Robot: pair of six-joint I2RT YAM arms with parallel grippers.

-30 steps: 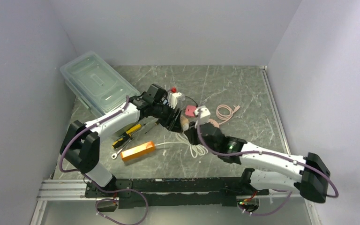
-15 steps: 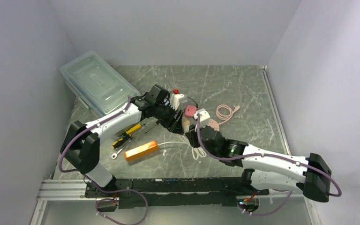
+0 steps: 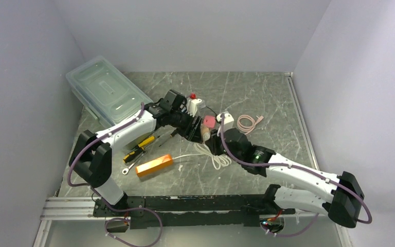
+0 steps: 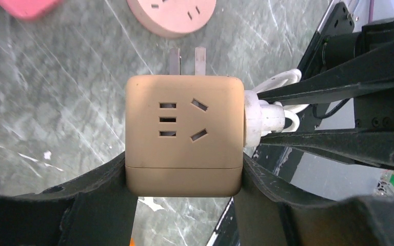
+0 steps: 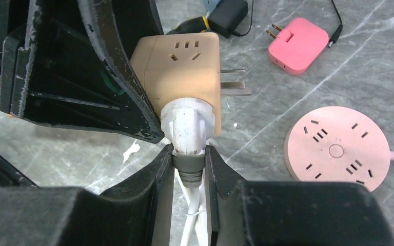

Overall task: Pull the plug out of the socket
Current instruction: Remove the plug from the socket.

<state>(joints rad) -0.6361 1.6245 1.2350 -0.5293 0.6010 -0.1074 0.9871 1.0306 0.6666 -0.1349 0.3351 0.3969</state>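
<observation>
Both arms hold the plug and socket, plug not yet out.
The right fingers (image 5: 156,171) pinch nearly shut on the grey neck of the white plug (image 5: 187,128), which sits in one side of the tan cube socket (image 4: 183,130). The left fingers (image 4: 100,192), spread wide, clamp the cube's flanks over the tabletop (image 5: 369,61). Beyond lie a round pink outlet (image 5: 337,148) and a pink adapter (image 5: 296,44).

The white moulded plug (image 5: 187,128) sits in the right side of the tan plastic cube socket (image 4: 184,136); the round pink outlet disc (image 5: 337,148) lies right of them, the pink square adapter (image 5: 297,44) behind
</observation>
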